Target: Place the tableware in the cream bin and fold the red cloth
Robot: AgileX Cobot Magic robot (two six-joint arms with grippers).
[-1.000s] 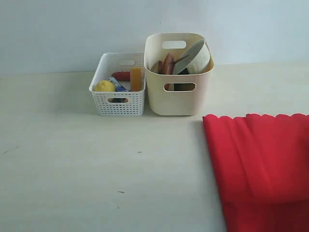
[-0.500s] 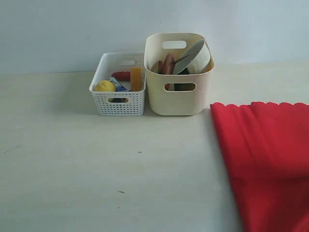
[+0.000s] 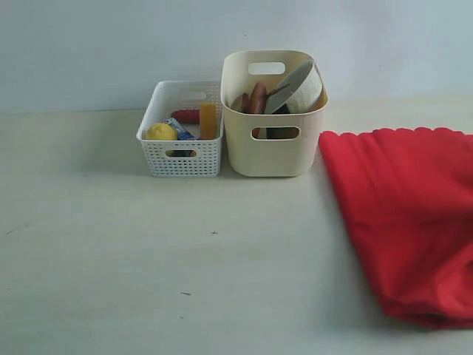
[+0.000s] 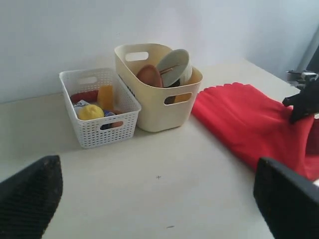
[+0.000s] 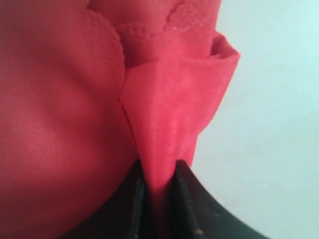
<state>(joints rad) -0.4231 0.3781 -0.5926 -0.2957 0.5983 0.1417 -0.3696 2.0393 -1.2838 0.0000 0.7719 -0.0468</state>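
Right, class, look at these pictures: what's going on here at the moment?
The right gripper is shut on a bunched edge of the red cloth, which lies on the table beside the cream bin. The bowl and plate are already in that bin, so that part looks done. The left gripper hangs open, holding nothing. Folding seems under way.

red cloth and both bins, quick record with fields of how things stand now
red cloth: lies on the table right of the cream bin, scalloped edge on its far side
right hand: shut on a pinched fold of the red cloth
left hand: open, holding nothing
cream bin: holds the bowl and brown plate, leaning
white basket: left of the cream bin, holds a lemon
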